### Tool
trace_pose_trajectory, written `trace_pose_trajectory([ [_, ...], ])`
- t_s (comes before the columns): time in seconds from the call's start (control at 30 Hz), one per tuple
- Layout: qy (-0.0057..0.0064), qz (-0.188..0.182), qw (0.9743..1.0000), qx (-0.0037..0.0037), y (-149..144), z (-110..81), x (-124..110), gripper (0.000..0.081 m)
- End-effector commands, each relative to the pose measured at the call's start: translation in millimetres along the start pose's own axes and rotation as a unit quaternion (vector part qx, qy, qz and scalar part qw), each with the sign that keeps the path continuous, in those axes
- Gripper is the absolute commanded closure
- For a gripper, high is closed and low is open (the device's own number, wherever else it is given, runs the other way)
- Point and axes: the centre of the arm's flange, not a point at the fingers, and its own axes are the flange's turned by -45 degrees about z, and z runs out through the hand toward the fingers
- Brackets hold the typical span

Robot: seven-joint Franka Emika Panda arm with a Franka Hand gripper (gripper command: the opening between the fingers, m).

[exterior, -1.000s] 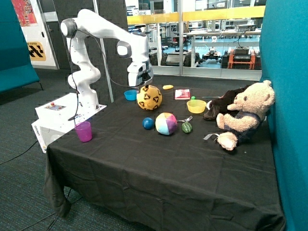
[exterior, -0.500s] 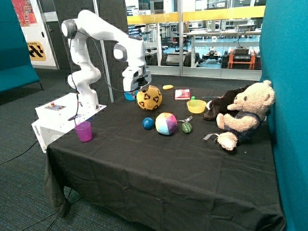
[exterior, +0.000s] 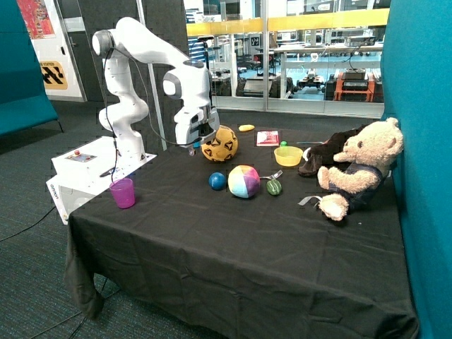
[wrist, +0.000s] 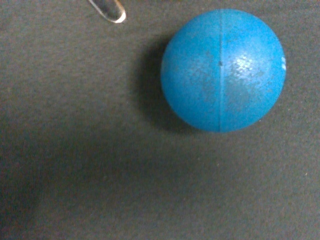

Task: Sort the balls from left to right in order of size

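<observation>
Several balls lie on the black tablecloth [exterior: 233,240]. A large yellow ball with dark patches [exterior: 221,143] is at the back. In front of it, in a row, lie a small blue ball [exterior: 217,181], a multicoloured ball [exterior: 244,181] and a small green ball [exterior: 274,186]. My gripper [exterior: 195,147] hangs low just beside the yellow ball, on the side away from the teddy bear, and holds nothing that I can see. The wrist view shows a round light-blue thing with a seam [wrist: 223,70] on the cloth; I cannot tell whether it is a ball or the bowl.
A pink cup [exterior: 122,192] stands near the table corner. A yellow bowl [exterior: 288,156], a tiny green ball [exterior: 283,144], a red booklet [exterior: 268,138] and a small yellow thing [exterior: 246,128] are at the back. A teddy bear [exterior: 360,169] sits by the teal wall.
The gripper has moved from above the yellow ball sideways toward the robot base and lower. It now covers the light-blue bowl that showed beside the ball. The balls have not moved.
</observation>
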Motion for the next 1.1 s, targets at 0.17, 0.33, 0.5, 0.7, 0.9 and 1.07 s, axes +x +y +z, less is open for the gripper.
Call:
trace_pose_trajectory([
  [0.17,0.0002,-0.003,1.0000,0.00079,20.3,27.2,16.0,0.0103],
  [0.33,0.0002,-0.007,1.0000,0.00079,23.0,35.6,23.7,0.0096],
  [0.5,0.0002,-0.010,0.9999,0.00079,20.4,43.9,27.4,0.0090],
  [0.7,0.0002,-0.014,0.9999,0.00079,14.8,50.9,27.3,0.0088],
  [0.9,0.0002,-0.028,0.9996,0.00078,4.3,58.2,29.8,0.0080],
  [1.07,0.0002,-0.032,0.9995,0.00078,-0.8,61.0,36.8,0.0073],
])
